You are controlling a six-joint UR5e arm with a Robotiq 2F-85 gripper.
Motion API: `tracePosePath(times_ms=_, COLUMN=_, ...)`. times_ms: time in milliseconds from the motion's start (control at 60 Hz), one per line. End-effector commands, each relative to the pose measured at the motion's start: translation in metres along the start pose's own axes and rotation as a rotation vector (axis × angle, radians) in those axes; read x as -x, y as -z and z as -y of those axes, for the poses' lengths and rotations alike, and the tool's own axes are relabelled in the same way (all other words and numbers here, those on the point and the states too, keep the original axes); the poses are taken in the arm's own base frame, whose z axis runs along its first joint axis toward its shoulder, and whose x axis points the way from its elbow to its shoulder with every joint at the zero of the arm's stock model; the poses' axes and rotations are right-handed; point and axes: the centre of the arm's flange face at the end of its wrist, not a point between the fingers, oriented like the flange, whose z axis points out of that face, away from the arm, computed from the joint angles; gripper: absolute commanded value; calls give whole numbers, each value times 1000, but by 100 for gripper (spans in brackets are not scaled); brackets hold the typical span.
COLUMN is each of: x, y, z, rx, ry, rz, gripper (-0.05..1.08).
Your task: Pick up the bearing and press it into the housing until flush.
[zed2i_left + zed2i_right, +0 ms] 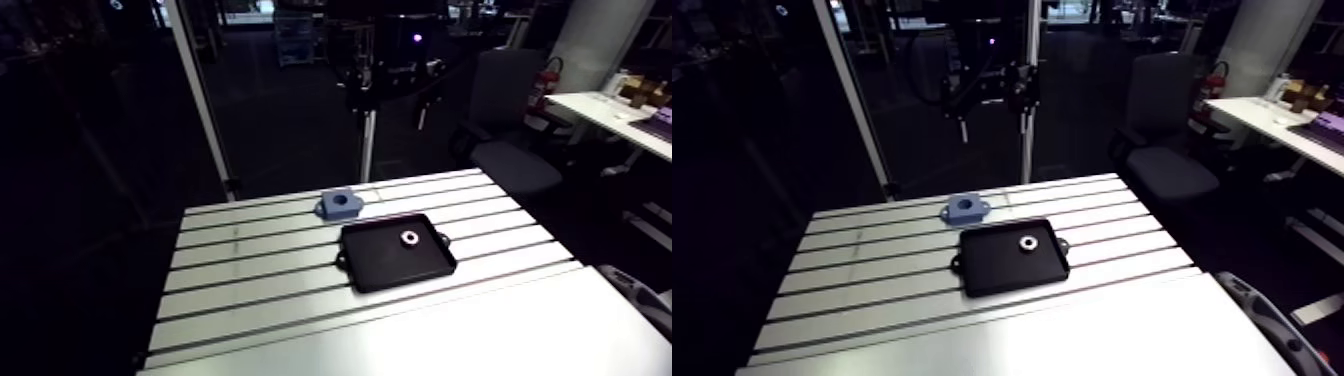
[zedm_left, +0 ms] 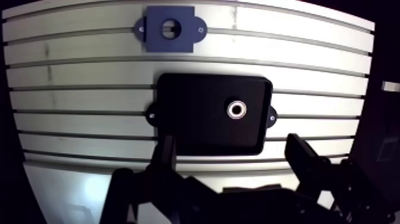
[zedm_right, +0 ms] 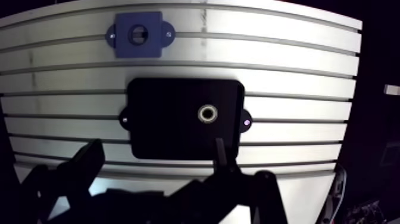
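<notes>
Now, you have one table (image 1: 250, 300), with open slotted surface left of and nearer than one black tray (image 2: 196, 119). Your hand (image 2: 231, 146) hangs spread, high above. One blue housing (image 2: 170, 28) sits just beyond the tray; one bearing (image 2: 237, 109) lies inside, far-right.

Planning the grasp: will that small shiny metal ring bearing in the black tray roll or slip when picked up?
Lying flat, the small shiny metal ring bearing probably won't roll. Its smooth round rim may slip. Being metal, it is likely stiff.
</notes>
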Motion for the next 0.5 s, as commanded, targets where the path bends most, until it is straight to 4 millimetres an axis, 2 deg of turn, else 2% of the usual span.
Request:
tracePosePath(times_ms=17, x=2, y=-71, z=-46, rx=-15, ry=-37, rz=26, gripper=1)
tracePosePath(times_ms=200, x=8, y=-94, z=-44, rx=-16, ry=-34, rz=28, gripper=1)
tracePosePath(times_ms=317, x=11, y=-101, z=-44, rx=-13, ry=-17, rz=20, gripper=1)
tracePosePath(times_ms=500, x=18, y=-117, z=-58, rx=-18, ry=-24, rz=29, gripper=1)
